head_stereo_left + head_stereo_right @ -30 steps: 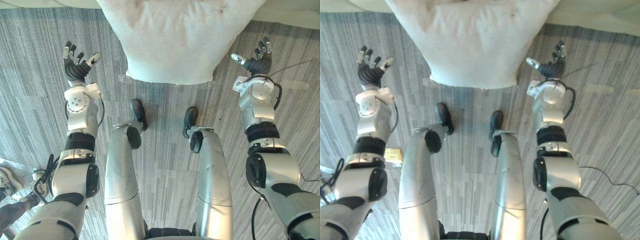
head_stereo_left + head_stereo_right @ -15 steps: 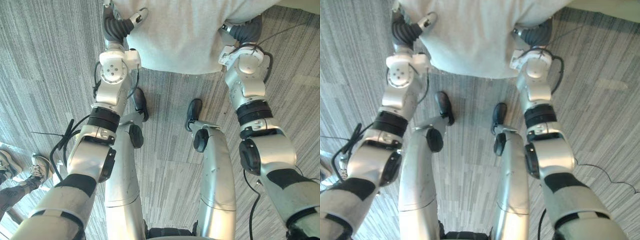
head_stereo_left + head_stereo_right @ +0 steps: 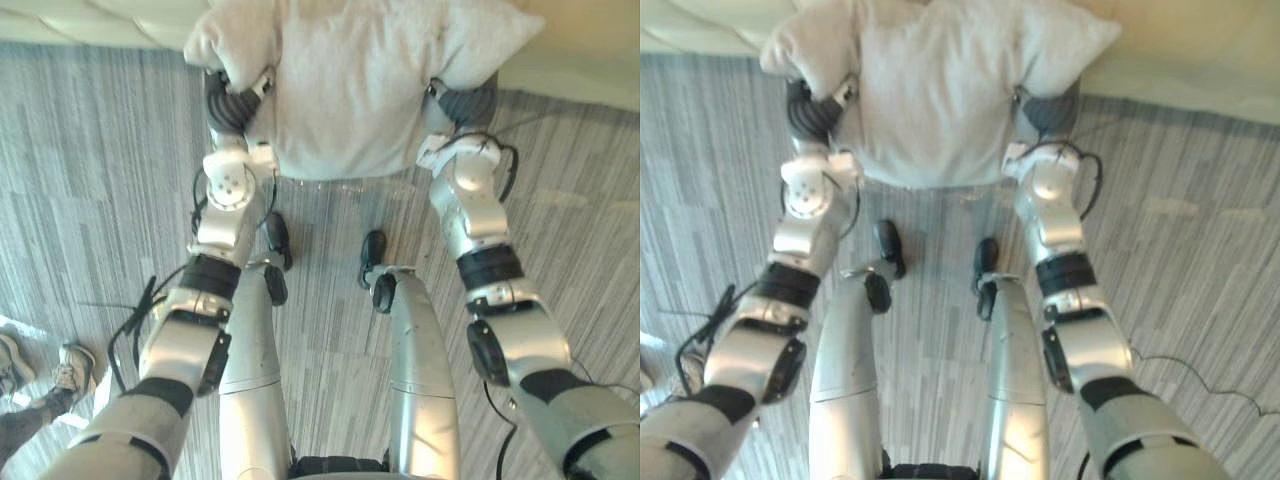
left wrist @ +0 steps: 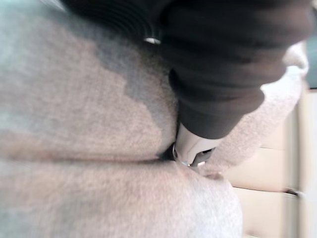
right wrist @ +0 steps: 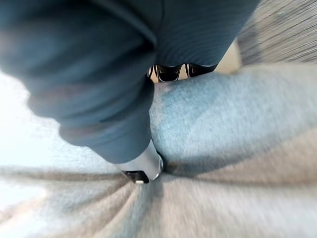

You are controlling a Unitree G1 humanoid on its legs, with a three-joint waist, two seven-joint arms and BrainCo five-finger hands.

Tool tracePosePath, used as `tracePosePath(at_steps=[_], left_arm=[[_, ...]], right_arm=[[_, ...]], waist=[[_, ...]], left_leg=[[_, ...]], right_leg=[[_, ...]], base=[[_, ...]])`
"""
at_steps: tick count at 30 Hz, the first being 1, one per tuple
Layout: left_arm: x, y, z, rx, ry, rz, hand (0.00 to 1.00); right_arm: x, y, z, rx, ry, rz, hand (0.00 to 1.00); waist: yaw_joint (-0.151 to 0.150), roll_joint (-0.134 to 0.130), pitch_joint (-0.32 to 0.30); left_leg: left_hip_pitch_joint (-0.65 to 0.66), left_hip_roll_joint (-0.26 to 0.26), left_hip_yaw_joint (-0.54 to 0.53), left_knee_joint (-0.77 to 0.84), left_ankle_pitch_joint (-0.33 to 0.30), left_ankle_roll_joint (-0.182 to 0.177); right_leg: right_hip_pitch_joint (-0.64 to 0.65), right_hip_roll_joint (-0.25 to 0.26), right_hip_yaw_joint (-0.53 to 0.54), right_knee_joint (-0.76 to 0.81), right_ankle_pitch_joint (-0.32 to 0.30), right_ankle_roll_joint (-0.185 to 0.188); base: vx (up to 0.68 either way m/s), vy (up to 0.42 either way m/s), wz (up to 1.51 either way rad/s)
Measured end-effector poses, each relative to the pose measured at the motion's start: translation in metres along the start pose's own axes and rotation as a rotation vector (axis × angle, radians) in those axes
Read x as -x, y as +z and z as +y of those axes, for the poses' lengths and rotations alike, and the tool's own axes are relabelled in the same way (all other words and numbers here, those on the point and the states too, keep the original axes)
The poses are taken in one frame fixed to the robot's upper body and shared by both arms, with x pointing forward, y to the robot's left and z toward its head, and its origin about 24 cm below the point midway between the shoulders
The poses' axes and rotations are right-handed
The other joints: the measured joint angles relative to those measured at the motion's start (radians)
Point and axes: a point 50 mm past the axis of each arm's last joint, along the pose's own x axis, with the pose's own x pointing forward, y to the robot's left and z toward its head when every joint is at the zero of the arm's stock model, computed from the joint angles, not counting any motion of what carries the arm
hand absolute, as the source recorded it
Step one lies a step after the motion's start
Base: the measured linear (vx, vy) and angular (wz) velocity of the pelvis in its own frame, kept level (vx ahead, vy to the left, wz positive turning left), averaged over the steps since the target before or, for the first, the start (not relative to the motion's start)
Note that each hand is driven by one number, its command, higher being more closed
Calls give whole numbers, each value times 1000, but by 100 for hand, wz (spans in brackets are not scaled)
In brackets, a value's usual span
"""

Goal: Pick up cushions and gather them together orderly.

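- Looks like the lift stage of the pick-up. Squeeze evenly from both sides and raise level.
- Mind the person's shoes (image 3: 60, 365) at the lower left of the carpet (image 3: 100, 200) before any turn.
- Better not to loosen either side: soft stuffing, likely to sag or slide out of a one-sided pinch.
- Pinches the left edge of the cushion (image 3: 350, 90) with the left hand (image 3: 232, 105). Digs the thumb (image 4: 190, 148) deep into the fabric in the left wrist view, a corner of cloth bulging over the top. Hides the fingers behind the cloth, so no telling how far curled.
- Carries the cushion between the two hands, pale grey and waisted where squeezed. Apparently clear of the carpet, and close to a cream surface (image 3: 590, 40) just beyond.
- Clamps the right edge with the right hand (image 3: 465, 103). Sinks that thumb (image 5: 143, 167) into a crease on the near face and hooks the dark fingertips (image 5: 169, 73) over the far side: closed firmly on the cushion, stuffing packed between thumb and fingertips.
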Motion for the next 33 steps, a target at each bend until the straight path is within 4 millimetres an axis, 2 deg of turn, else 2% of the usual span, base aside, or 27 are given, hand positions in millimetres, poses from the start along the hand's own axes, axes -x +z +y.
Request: tracePosePath(at_steps=[3,4,5,7,9,12,14,17,19,23,24,26,28,29,30,31,33], left_arm=[[35,-17,3,24,-19,47,100],[52,-28,5,42,-12,85,100],[65,-34,6,57,-14,108,100],[86,-41,7,84,-26,146,100],[120,-52,16,110,-22,223,100],[151,-57,28,116,-4,288,100],[172,-58,34,123,10,330,100],[190,-59,36,135,9,367,100],[204,-62,37,136,4,412,100],[214,-65,38,134,5,451,100],[218,-66,39,131,-1,463,100],[222,-66,43,120,-6,476,100],[226,-63,43,124,-3,481,100],[228,-63,44,125,-9,484,100],[230,-64,44,125,-14,493,100],[232,-65,44,129,-18,511,100],[236,-66,45,127,-20,528,100]], right_arm=[[36,-18,-13,-35,-23,37,100],[55,-29,-22,-17,-38,65,100],[68,-35,-28,-9,-48,80,100],[90,-39,-39,7,-63,100,100],[120,-45,-49,30,-53,142,100],[149,-45,-55,76,-6,171,100],[169,-42,-58,93,22,195,100],[184,-40,-64,120,36,215,100],[193,-42,-68,137,43,239,100],[199,-44,-71,145,43,264,100],[202,-45,-73,148,42,276,100],[206,-46,-74,151,46,290,100],[207,-45,-76,155,57,292,100],[208,-44,-77,155,58,292,100],[208,-44,-77,155,57,292,100],[207,-41,-77,153,59,281,100],[204,-39,-76,151,66,265,100]], waist=[[-2,0,-22],[-4,-2,-88],[-5,-3,-124],[-5,-3,-129],[-6,-8,-179],[-6,-14,-221],[-6,-16,-277],[-5,-19,-308],[-8,-23,-360],[-16,-31,-385],[-17,-32,-385],[-11,-34,-383],[-1,-23,-386],[1,-19,-390],[1,-21,-393],[1,-11,-402],[2,-1,-410]], left_leg=[[191,-7,26,-95,9,-9],[215,-10,31,-129,9,-10],[249,-14,35,-158,12,-15],[366,-22,45,-217,15,-19],[496,-36,65,-299,15,-19],[632,-46,91,-378,16,-20],[696,-53,106,-426,16,-20],[783,-60,126,-486,18,-24],[823,-68,137,-521,19,-26],[880,-71,158,-535,18,-26],[889,-65,158,-497,10,-22],[846,-32,153,-321,-8,-1],[730,20,90,-24,10,27],[692,30,71,49,25,46],[658,39,57,102,10,50],[639,30,46,95,-47,34],[627,-1,45,-6,-99,9]], right_leg=[[183,-2,0,-91,9,-2],[206,-2,-2,-125,10,-1],[240,-2,-5,-157,13,3],[358,-3,-8,-215,20,12],[480,-8,-8,-294,25,22],[606,-10,1,-372,31,32],[666,-10,7,-425,34,36],[745,-9,16,-483,41,45],[778,-9,27,-515,43,48],[832,-9,47,-539,43,49],[860,-7,49,-542,43,49],[893,1,59,-539,40,48],[917,23,70,-510,-9,20],[918,28,73,-493,-29,9],[917,33,79,-484,-49,-8],[918,35,94,-481,-58,-12],[925,27,118,-503,-60,-11]], base=[[123,-19,-6],[200,-7,-1],[195,2,4],[225,5,-1],[236,13,-7],[219,22,-13],[179,19,-12],[133,16,-14],[112,14,-13],[95,5,-13],[64,-27,-9],[39,-40,-21],[16,6,-32],[32,74,-15],[83,104,-12],[114,108,-17],[182,154,-24]])
